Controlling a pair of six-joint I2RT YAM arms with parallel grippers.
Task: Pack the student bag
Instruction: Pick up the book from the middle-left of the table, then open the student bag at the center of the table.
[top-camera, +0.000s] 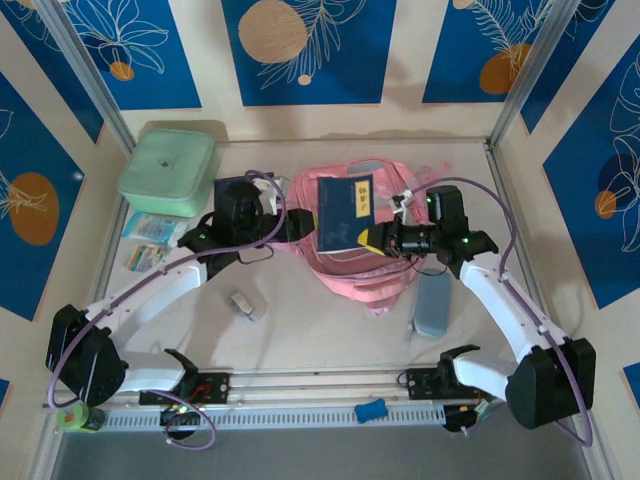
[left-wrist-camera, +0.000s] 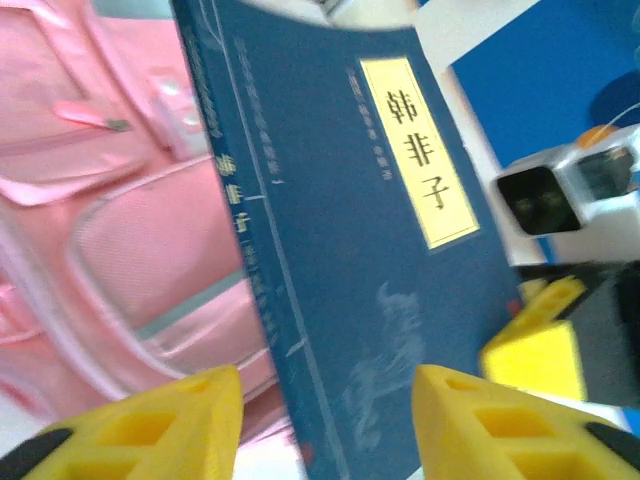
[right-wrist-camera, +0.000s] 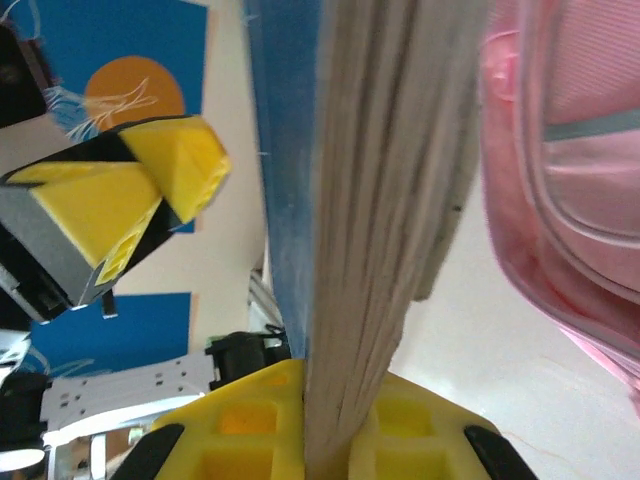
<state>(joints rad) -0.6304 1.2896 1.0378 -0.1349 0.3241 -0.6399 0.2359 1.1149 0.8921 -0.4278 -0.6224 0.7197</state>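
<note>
- The right gripper (right-wrist-camera: 325, 425) is clamped narrowly on a book (right-wrist-camera: 370, 180). The pale page edge is pinched between its two yellow fingers (right-wrist-camera: 240, 420).
- In the top view, the book is gripped at its near right corner and held tilted over the far part of the backpack (top-camera: 375, 280).
- A dark blue cover is seen on the book, with a pale yellow label bearing dark characters.
- The left gripper (left-wrist-camera: 325, 400) is about half open. Its yellow fingers (left-wrist-camera: 150, 430) are set to either side of the book's lower edge, with nothing pinched between them.
- Whether these fingers touch the cover cannot be told from the left wrist view. In the right wrist view they are seen beside the blue cover with a gap between.
- In the top view, the left gripper is placed at the book's left edge, opposite the right gripper.
- The backpack is pink with grey-blue trim and is laid flat near the middle of the table (top-camera: 300, 340). It lies between the two wrists and under the book, with its straps spread toward the far wall.
- A grey-blue pencil case (top-camera: 433, 305) is laid just beside the backpack on its right, under the right arm.
- A small white object (top-camera: 243, 305) is seen on the table to the near left of the backpack; what it is cannot be told.
- A mint-green square box (top-camera: 168, 170) is set in the far left corner, with two small packets (top-camera: 150, 227) just in front of it.
- A small blue object (top-camera: 370, 411) is resting on the rail at the near edge, between the arm bases.
</note>
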